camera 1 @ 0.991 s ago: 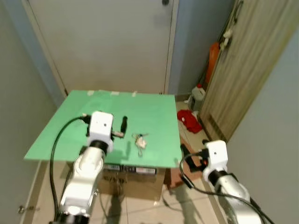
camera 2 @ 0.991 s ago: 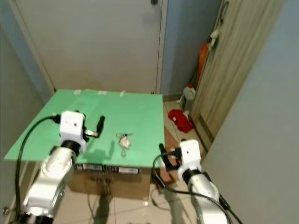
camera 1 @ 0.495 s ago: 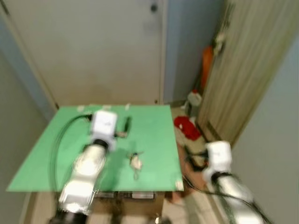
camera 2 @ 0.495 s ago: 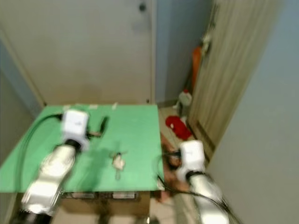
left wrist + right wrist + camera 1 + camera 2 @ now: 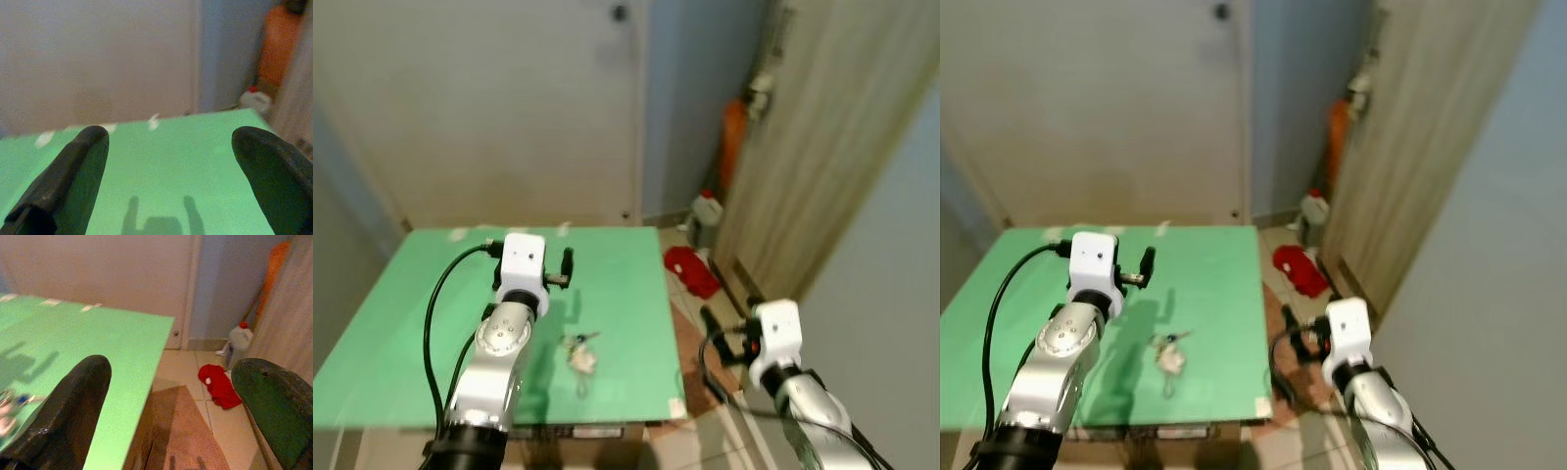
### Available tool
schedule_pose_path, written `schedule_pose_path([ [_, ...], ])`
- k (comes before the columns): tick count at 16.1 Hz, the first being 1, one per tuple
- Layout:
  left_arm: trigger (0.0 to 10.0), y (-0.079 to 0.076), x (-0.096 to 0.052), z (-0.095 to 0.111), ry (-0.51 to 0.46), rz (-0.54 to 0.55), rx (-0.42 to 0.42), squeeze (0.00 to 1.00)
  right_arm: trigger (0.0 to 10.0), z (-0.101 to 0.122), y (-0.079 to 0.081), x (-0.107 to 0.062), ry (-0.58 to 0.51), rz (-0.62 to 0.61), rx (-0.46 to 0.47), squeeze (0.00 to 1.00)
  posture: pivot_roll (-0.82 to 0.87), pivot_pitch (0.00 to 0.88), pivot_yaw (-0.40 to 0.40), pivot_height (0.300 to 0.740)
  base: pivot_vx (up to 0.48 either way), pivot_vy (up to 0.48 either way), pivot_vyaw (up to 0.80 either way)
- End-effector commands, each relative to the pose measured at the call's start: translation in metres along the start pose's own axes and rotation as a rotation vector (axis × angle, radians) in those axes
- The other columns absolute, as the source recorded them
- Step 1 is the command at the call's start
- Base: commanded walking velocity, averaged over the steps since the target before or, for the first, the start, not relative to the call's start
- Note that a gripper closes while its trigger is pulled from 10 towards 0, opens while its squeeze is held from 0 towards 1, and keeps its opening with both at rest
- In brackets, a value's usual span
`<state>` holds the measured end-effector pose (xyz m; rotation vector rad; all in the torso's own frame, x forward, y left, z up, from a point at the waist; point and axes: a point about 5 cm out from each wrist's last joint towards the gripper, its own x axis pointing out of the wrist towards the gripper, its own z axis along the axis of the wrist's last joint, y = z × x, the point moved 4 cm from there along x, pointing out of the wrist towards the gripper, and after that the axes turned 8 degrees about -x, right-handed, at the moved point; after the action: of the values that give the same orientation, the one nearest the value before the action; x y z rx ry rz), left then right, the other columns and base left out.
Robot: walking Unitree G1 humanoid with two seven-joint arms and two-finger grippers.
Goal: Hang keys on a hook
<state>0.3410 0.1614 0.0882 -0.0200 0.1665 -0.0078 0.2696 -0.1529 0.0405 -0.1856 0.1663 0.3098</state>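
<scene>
We hold our left gripper [image 5: 567, 266] above the green table [image 5: 401, 323], fingers spread wide, ready for the keys [image 5: 579, 352] lying nearer our body. Our right gripper [image 5: 710, 328] waits beside the table edge, fingers likewise apart, holding nothing.

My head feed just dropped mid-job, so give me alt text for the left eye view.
A small bunch of keys lies untouched on a flat green tabletop. The open left gripper hovers above the tabletop beyond the keys, and the open right gripper hangs off the table's right edge, above the floor near a crumpled red cloth.
</scene>
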Motion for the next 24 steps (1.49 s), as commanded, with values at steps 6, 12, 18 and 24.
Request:
schedule_pose_path([
  [6, 10.0, -0.045, 0.016, -0.009, -0.008, -0.077, 0.019, 0.00, 10.0, 0.007, -0.024, -0.029, 0.049, 0.018, -0.081, 0.00, -0.19, 0.091, -0.102, 0.740, 0.000, 0.000, 0.00],
  [12, 10.0, -0.051, 0.015, -0.041, 0.084, -0.044, 0.040, 0.00, 10.0, 0.006, -0.043, -0.073, 0.133, -0.005, -0.133, 0.00, -0.31, 0.159, -0.157, 0.740, 0.000, 0.000, 0.00],
  [18, 10.0, -0.075, 0.005, -0.071, 0.169, -0.048, -0.005, 0.00, 10.0, -0.014, -0.050, -0.083, 0.218, 0.008, -0.136, 0.00, -0.36, 0.216, -0.207, 0.740, 0.000, 0.000, 0.00],
  [24, 10.0, -0.085, -0.020, -0.076, 0.150, 0.016, 0.067, 0.00, 10.0, 0.003, -0.060, -0.081, 0.209, 0.004, -0.158, 0.00, -0.33, 0.219, -0.197, 0.740, 0.000, 0.000, 0.00],
])
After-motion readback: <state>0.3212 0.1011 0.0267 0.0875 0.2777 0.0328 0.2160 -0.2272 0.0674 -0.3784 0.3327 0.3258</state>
